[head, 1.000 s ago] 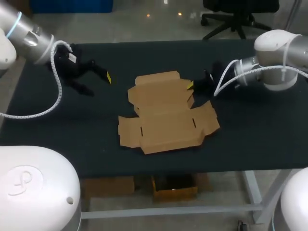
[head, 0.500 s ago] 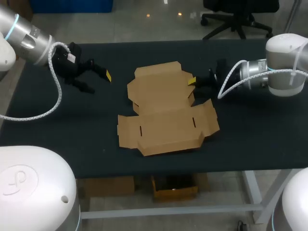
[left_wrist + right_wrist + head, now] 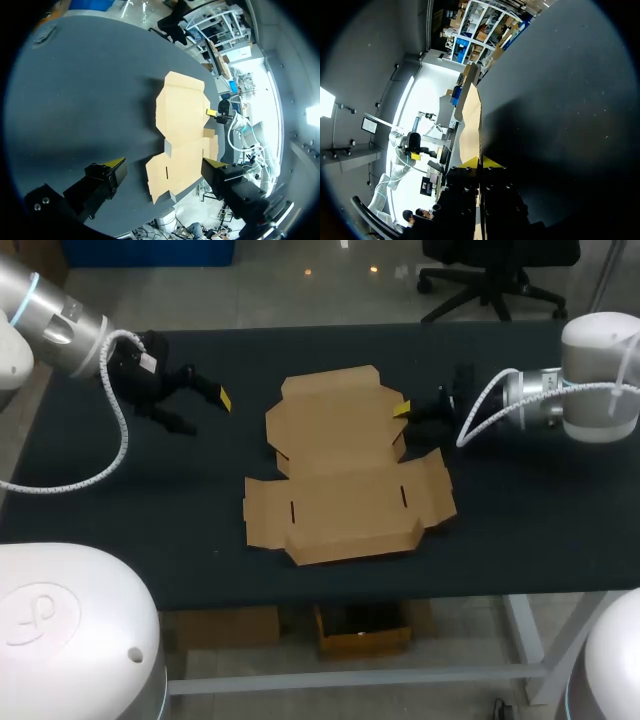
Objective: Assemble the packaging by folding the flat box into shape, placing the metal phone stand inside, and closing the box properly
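From the left side, the left gripper (image 3: 205,412) hangs over the dark table (image 3: 520,520), well apart from the cardboard. Its two fingers are spread wide and there is nothing between them.

In the middle of the table lies the flat box (image 3: 345,480). It is spread out as one cut sheet with its panels and flaps opened to all sides. No wall is standing yet, although the far panel seems to be a little raised near the right arm.

On the right, the right gripper (image 3: 400,409) is at the side flap (image 3: 393,422) of the far panel. In its wrist view the yellow tips are nearly together, with the thin edge of the cardboard running between them. I would say it pinches this flap from both sides.

In my judgement the task is only at its beginning. The folding has hardly started, and forming the walls, putting in the stand and closing the lid all remain.

As a container the box does not exist yet, so nothing is inside it. The metal phone stand seems to be the grey object at the far left corner of the table.
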`<state>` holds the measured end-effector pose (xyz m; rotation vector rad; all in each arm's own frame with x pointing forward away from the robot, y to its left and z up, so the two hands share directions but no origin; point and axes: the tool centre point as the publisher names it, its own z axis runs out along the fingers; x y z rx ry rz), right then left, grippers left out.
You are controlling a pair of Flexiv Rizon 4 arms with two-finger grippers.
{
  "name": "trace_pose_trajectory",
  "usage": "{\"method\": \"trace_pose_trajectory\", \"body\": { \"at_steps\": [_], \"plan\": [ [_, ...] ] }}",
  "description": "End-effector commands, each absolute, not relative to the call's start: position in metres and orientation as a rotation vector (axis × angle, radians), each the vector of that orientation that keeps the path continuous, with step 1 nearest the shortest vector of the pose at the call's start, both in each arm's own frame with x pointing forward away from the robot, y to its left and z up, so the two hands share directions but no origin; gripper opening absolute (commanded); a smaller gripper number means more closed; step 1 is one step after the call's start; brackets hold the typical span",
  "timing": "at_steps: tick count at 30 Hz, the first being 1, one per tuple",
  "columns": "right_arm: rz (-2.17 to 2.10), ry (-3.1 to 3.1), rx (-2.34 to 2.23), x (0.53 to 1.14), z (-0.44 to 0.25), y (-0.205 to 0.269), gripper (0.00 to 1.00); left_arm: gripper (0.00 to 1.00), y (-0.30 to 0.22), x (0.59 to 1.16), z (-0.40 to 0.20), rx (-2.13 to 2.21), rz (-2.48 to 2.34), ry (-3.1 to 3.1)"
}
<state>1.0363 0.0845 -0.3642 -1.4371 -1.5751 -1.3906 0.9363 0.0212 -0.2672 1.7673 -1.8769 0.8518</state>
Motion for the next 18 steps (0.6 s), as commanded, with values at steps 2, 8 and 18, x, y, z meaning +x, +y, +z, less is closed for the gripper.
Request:
{"method": "trace_pose_trajectory", "body": {
  "at_steps": [2, 8, 18],
  "plan": [
    [-1.394, -1.572, -1.427, 1.037, -0.366, 0.083, 0.0, 1.0, 0.021, 0.937, -0.267, 1.766, 0.85, -1.877],
    [-1.474, -1.556, -1.336, 1.05, -0.357, 0.088, 0.0, 1.0, 0.017, 0.951, -0.278, 1.741, 0.944, -1.918],
    [-1.56, -1.575, -1.249, 1.054, -0.336, 0.093, 0.0, 1.0, 0.008, 0.969, -0.282, 1.655, 1.148, -1.994]
  ]
}}
